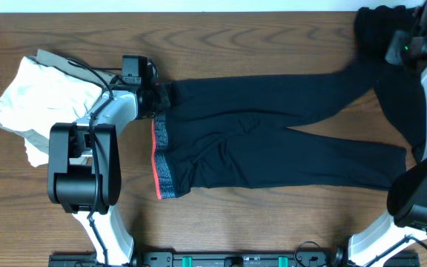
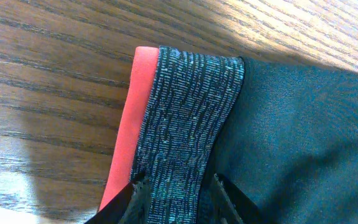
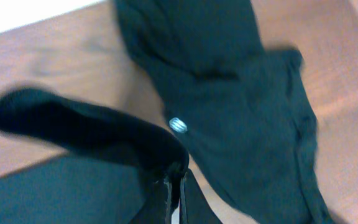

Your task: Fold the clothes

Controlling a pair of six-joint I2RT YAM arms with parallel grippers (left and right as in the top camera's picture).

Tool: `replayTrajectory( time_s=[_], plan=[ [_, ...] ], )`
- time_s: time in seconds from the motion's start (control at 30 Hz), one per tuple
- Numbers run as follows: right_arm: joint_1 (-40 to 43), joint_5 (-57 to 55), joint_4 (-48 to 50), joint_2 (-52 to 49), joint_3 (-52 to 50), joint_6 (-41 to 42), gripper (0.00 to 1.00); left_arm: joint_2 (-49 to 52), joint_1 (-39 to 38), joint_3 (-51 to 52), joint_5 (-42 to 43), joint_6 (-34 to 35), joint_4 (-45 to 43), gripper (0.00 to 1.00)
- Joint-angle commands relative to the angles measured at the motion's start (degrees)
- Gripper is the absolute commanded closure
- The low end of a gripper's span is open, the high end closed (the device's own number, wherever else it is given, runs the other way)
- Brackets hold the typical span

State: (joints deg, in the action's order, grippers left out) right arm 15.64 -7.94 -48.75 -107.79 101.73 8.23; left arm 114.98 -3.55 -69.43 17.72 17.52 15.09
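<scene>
Leggings [image 1: 273,141], one, black garments [image 1: 380,26], perhaps two

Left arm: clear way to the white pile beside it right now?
Probably yes. The white pile lies close beside the left gripper, with no other object between. And that gripper looks part open over the waistband of the leggings, so it need not let go first.

Crumpled white cloth [image 1: 32,100], wooden table [image 1: 273,222]

table [image 1: 273,30]: wood | on it: leggings [image 1: 273,141], white cloth [image 1: 28,104], black garment [image 1: 380,26]
</scene>
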Motion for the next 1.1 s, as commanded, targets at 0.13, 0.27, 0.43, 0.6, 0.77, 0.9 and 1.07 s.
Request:
replayTrajectory(
  time_s=[0.13, 0.27, 0.43, 0.6, 0.77, 0.9, 1.07],
  plan=[
    [5.79, -2.12, -0.66, -1.29, -1.60, 2.67, 0.99, 5.05, -0.44, 4.42, -1.03, -0.31, 4.37, 0.64],
    [6.43, -2.12, -0.76, -1.29, -2.16, 2.67, 0.99, 5.05, -0.44, 4.42, 2.80, -1.36, 3.45, 0.64],
    [6.43, -1.60, -0.66, -1.29, -2.78, 2.67, 0.99, 5.05, -0.44, 4.42, 2.86, -2.49, 1.86, 0.54],
    [6.43, -0.35, -0.35, -1.31, -4.04, 2.67, 0.98, 5.05, -0.55, 4.42, 2.36, -2.47, 0.42, 0.66],
    [6.43, 0.72, -0.48, -1.29, -4.04, 2.64, 0.99, 5.05, -0.55, 4.42, -1.33, -2.47, -1.62, 0.74],
    [6.43, 0.92, -0.44, -1.29, -4.04, 2.67, 0.99, 5.05, -0.55, 4.42, -5.99, -2.84, -4.24, 0.78],
    [6.40, 1.11, -0.26, -1.31, -4.04, 2.69, 0.99, 5.05, -0.44, 4.42, -13.27, -3.80, -9.79, 0.80]
  ],
)
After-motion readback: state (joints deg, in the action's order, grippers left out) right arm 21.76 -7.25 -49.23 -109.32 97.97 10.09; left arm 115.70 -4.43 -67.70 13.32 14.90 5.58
